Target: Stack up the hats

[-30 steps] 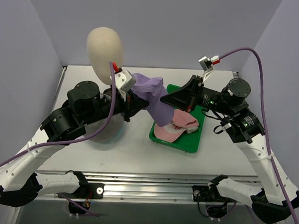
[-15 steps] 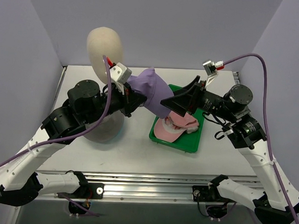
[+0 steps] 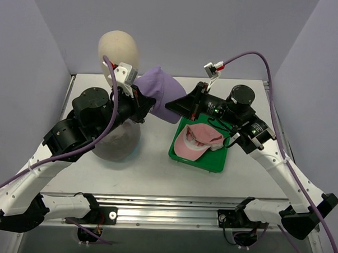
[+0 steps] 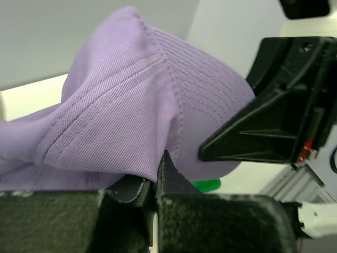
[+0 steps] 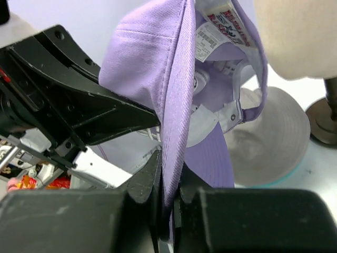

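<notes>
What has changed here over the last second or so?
Both arms carried the lilac cap left and back, from over the green tray toward the mannequin head. The left gripper and right gripper both pinch its fabric. The pink cap stayed in the tray, the grey hat on the table.

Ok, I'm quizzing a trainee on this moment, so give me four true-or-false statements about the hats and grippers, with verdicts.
1. The left gripper and the right gripper are both shut on the lilac cap. True.
2. The pink cap sits on the mannequin head. False: it lies in the green tray; the head is bare.
3. The grey hat lies on the table. True.
4. The lilac cap rests on the pink cap. False: it is held up in the air.
</notes>
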`<action>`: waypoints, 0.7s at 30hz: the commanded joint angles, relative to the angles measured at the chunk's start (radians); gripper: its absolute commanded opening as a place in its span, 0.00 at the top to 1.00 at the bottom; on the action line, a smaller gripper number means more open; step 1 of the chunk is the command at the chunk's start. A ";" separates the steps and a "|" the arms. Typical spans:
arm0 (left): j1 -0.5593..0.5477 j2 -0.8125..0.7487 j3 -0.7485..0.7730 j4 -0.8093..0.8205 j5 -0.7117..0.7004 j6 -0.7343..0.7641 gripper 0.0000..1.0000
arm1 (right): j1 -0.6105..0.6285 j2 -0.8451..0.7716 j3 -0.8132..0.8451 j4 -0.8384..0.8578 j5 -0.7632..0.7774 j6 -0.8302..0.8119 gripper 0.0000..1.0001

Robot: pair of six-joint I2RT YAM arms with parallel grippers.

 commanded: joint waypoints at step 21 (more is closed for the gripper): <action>0.462 0.369 0.645 -0.043 0.064 0.561 0.98 | 0.024 0.603 0.500 0.739 0.076 0.259 1.00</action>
